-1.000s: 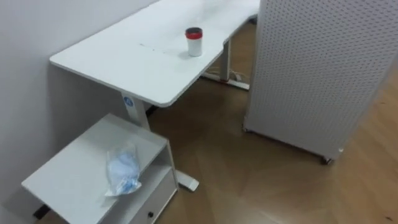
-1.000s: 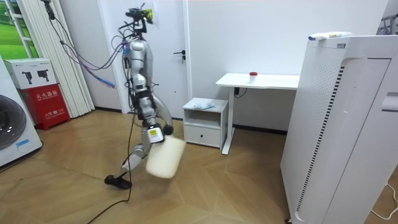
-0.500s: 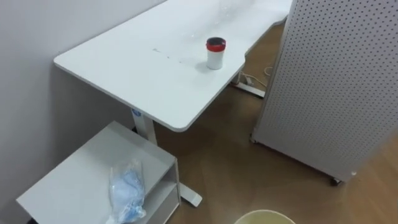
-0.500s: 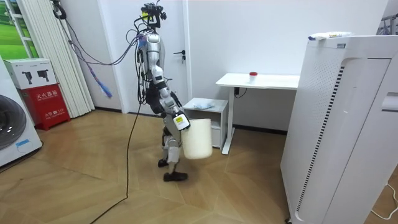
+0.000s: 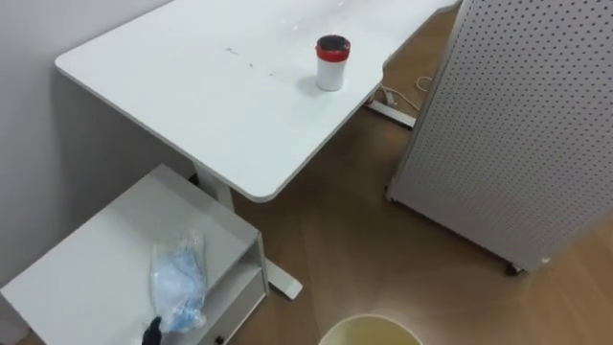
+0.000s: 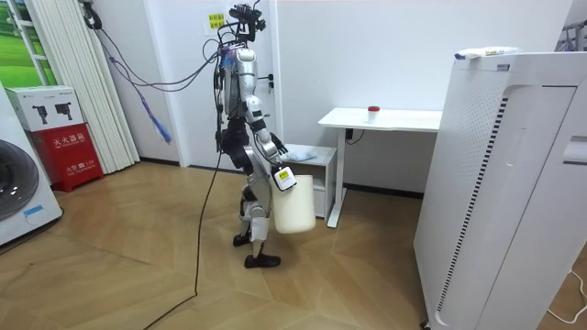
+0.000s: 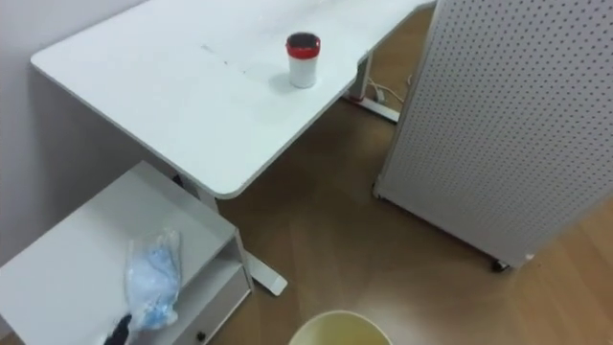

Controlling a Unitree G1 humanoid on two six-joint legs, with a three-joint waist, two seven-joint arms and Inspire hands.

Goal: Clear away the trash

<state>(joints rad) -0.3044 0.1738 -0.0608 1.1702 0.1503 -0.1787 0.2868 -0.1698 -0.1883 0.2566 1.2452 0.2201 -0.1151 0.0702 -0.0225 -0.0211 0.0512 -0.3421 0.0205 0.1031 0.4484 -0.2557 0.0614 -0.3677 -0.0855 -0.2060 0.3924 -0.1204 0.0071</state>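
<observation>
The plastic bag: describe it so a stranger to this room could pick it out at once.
Find the long white desk, then the low white cabinet beside its near end. On the cabinet's top lies a crumpled, clear bluish plastic bag, unlike the upright red-lidded cup on the desk.

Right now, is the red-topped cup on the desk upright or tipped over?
Upright. The cup stands on its base on the white desk, its red top facing up.

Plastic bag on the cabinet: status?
Left hand at plastic bag's near edge, grip unclear. Right hand carries bin. Plastic bag lies on low cabinet, nothing blocking it.
</observation>
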